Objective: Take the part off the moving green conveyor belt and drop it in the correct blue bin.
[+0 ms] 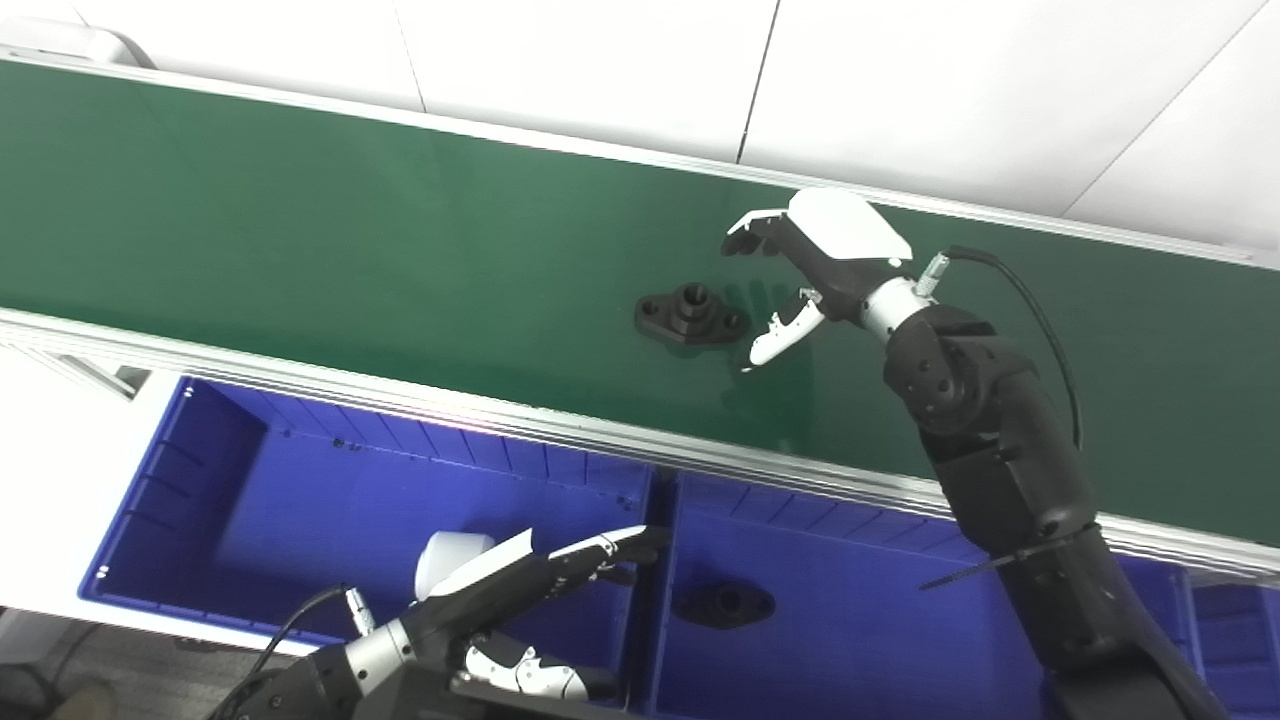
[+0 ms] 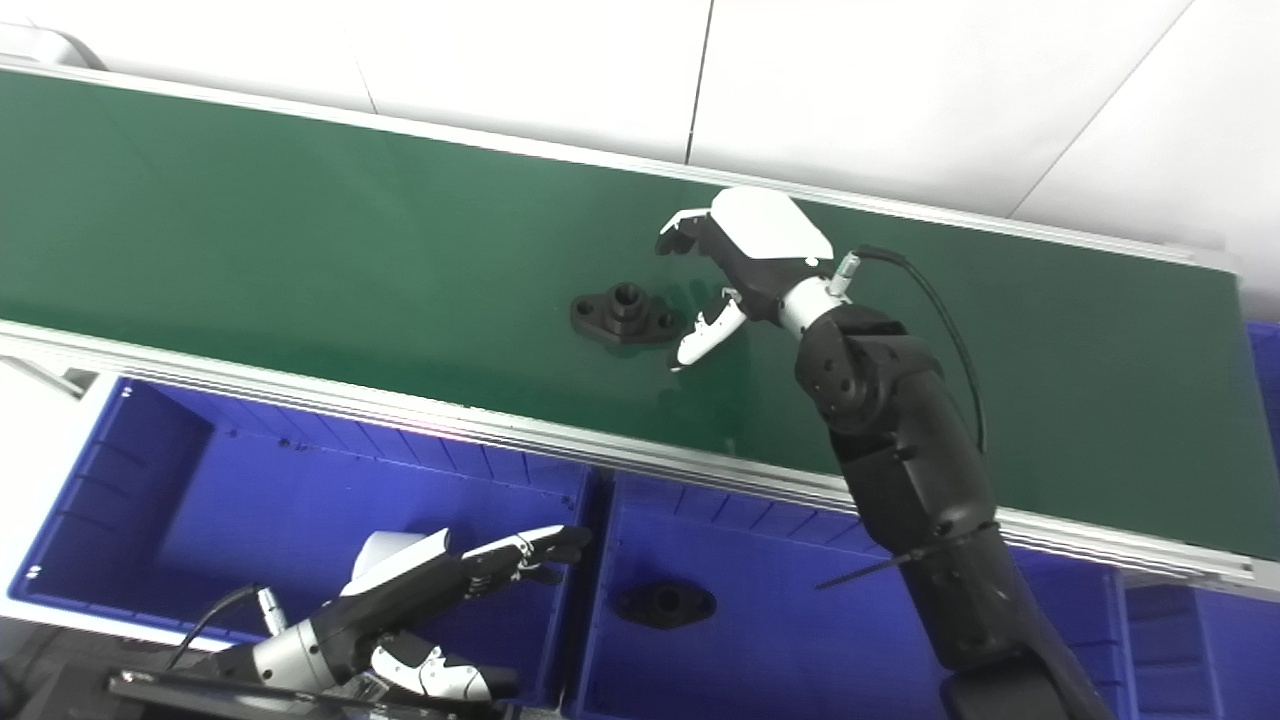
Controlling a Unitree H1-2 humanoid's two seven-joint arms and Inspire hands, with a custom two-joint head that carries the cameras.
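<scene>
we're seeing R hand [image 1: 800, 275] hovering open, holding nothing, just beside black part [image 1: 691, 313] on green belt [image 1: 300, 230] | L hand [image 1: 510, 590] open, idling over left blue bin [image 1: 140, 480] | 2nd part [image 1: 725, 604] lying in middle bin [image 1: 880, 640]

Right arm [image 1: 1010, 480] cut off by the bottom edge below the right hand [image 1: 815, 265]. Left arm [image 1: 330, 675] cut off there too, under the left hand [image 1: 510, 590]. Far-right blue bin [image 2: 1262, 350] only a sliver at the edge. Belt's left end out of sight.
</scene>
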